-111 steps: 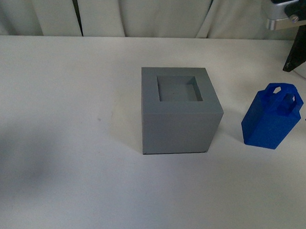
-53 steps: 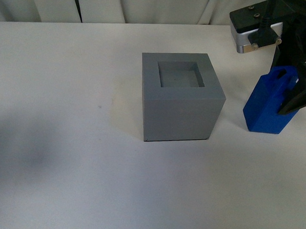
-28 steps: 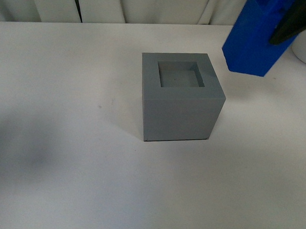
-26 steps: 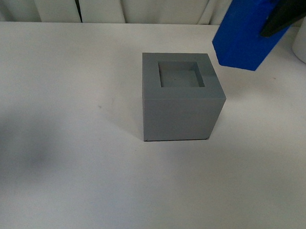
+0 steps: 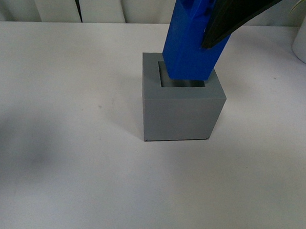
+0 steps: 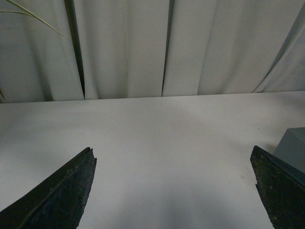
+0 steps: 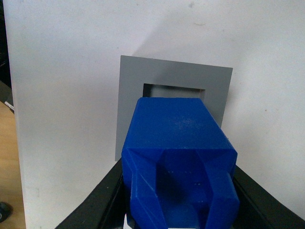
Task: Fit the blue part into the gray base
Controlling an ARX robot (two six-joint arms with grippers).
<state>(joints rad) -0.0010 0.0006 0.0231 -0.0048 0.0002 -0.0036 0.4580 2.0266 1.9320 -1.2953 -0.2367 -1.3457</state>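
the blue part [image 5: 190, 42] sits in the upper middle of the front view, just right of centre, running off the top edge. its lower end is at the mouth of the square recess in the gray base [image 5: 181, 113], which stands on the white table [image 5: 64, 140] at frame centre. the right gripper [image 7: 180, 210] has it clamped, one dark finger [image 5: 227, 21] showing on the part's right flank in the front view and both fingers pressed against its sides in the right wrist view.

the long axis runs close to vertical, with the upper end leaning a little toward the right of the frame. a thin strip of recess floor shows at the near edge below the part. i cannot tell whether the tip is already inside the recess or just above the rim.

the left gripper [image 6: 169, 200] is spread wide with nothing between its fingers, and only a corner of the base shows in its view. the right arm is plainly the one on the job. my judgement is that squaring the part to the recess walls and pushing straight down comes next.
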